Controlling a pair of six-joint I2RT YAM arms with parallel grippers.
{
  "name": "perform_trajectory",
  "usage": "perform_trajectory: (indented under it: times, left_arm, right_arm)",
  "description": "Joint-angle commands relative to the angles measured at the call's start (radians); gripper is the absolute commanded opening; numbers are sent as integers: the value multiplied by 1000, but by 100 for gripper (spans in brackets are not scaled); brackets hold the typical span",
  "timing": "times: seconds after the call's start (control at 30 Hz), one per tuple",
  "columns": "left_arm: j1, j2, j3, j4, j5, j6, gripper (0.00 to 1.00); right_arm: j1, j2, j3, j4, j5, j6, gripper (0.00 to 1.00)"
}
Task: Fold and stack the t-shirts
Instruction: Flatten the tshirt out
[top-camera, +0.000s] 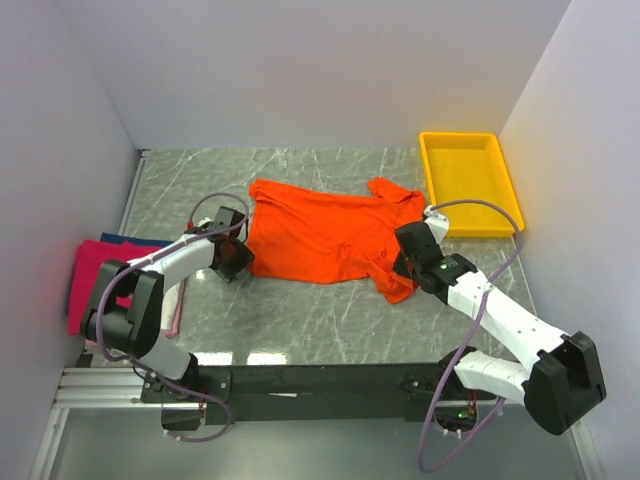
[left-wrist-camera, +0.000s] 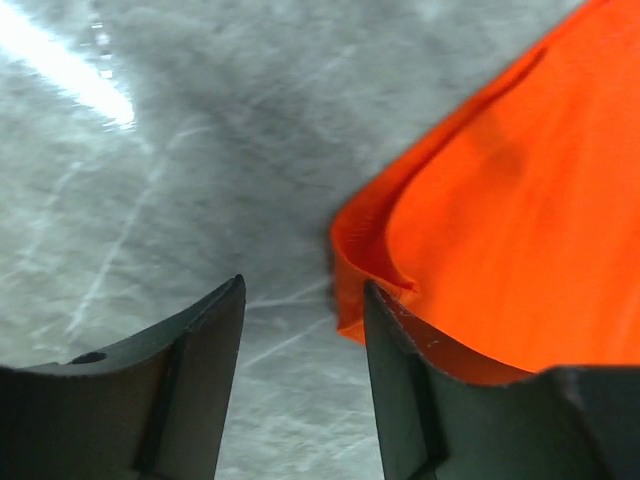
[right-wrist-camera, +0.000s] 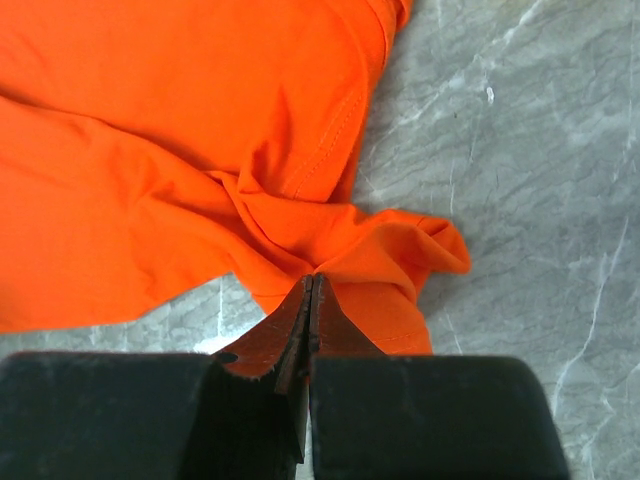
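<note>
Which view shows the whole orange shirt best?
Top external: the orange shirt lies spread out, all in frame. Left wrist shows only one edge; right wrist shows a bunched part pinched by the right gripper.

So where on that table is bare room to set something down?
Bare table lies between the orange t-shirt and the back wall, and between it and the black rail. Crowded: the left edge with folded shirts, the far right with the yellow tray, the shirt's ends with the left end effector and the right end effector.
</note>
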Motion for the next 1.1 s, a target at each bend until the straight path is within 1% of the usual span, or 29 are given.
perform_trajectory:
  times: [0.0, 0.03, 0.07, 0.13, 0.2, 0.3, 0.5, 0.63, 0.7, 0.9, 1.07]
  left_arm:
    - [-5, -24, -6, 71, 32, -14, 55]
    - [-5, -25, -12, 77, 37, -9, 51]
    - [-5, -30, -16, 83, 40, -11, 51]
    - [-5, -32, -26, 91, 51, -14, 45]
    - [-5, -41, -30, 97, 62, -15, 43]
    - [-5, -93, -59, 117, 74, -22, 42]
    - [-8, -134, -38, 77, 49, -8, 43]
    - [-37, -107, -3, 43, 23, -9, 50]
    - [-57, -87, 8, 19, -3, -15, 52]
    - [-63, -44, 11, -1, -33, -65, 43]
    - [-63, -1, 17, -7, -75, -94, 40]
  right_arm:
    - [-6, -14, -19, 32, -2, 0, 0]
    - [-5, -14, -19, 31, -2, 0, 0]
    - [-8, -14, -20, 31, 0, 0, 0]
    - [-8, -13, -23, 34, -2, 0, 0]
    - [-6, -11, -23, 37, -5, -2, 0]
    - [-6, -8, -25, 39, -8, 0, 0]
    - [-6, 4, -29, 52, -19, 1, 0]
    - [-6, 1, -37, 55, -19, 7, 0]
    - [-6, 3, -38, 57, -20, 12, 0]
    - [-8, -2, -43, 56, -22, 15, 0]
    - [-6, -14, -46, 49, -17, 20, 0]
